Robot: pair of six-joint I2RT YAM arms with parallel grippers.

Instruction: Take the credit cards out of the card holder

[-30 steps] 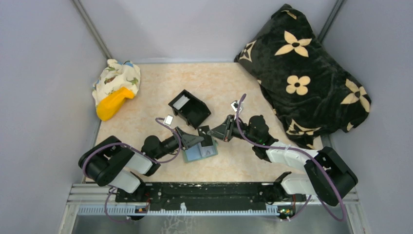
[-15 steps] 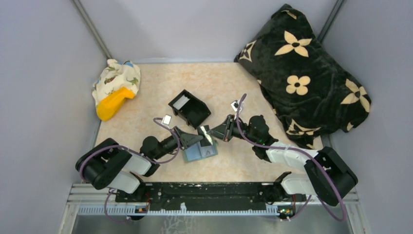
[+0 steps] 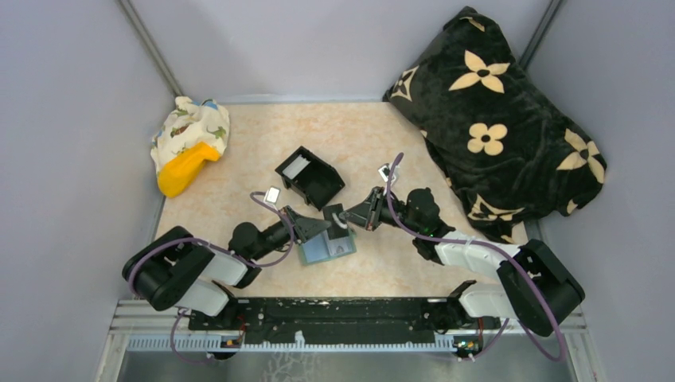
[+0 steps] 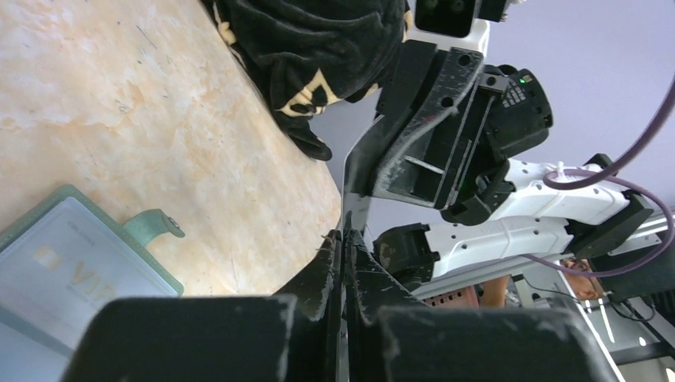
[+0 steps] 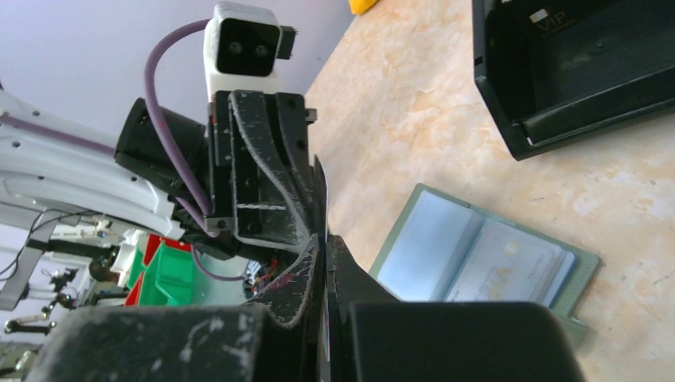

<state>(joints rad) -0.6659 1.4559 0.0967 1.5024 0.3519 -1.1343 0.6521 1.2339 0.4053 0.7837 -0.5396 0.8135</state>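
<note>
The sage-green card holder (image 3: 326,249) lies open on the table, and a pale card (image 5: 509,267) sits in its blue-grey pocket. It also shows in the left wrist view (image 4: 72,263) with its snap tab (image 4: 153,224). Above it, my left gripper (image 3: 328,225) and right gripper (image 3: 347,220) meet tip to tip. Both are shut on one thin credit card (image 3: 335,215) held off the table. It is edge-on in the left wrist view (image 4: 348,191) and in the right wrist view (image 5: 322,191). The left fingertips (image 4: 334,255) and right fingertips (image 5: 338,255) pinch it.
A black plastic box (image 3: 310,177) stands just behind the grippers, with a pale card (image 5: 553,24) inside. A black flowered blanket (image 3: 501,119) fills the back right. A yellow object in patterned cloth (image 3: 187,147) lies at the back left.
The card between the grippers showed a bright pale face half a second ago and looks dark again now. Both arms have barely moved.
</note>
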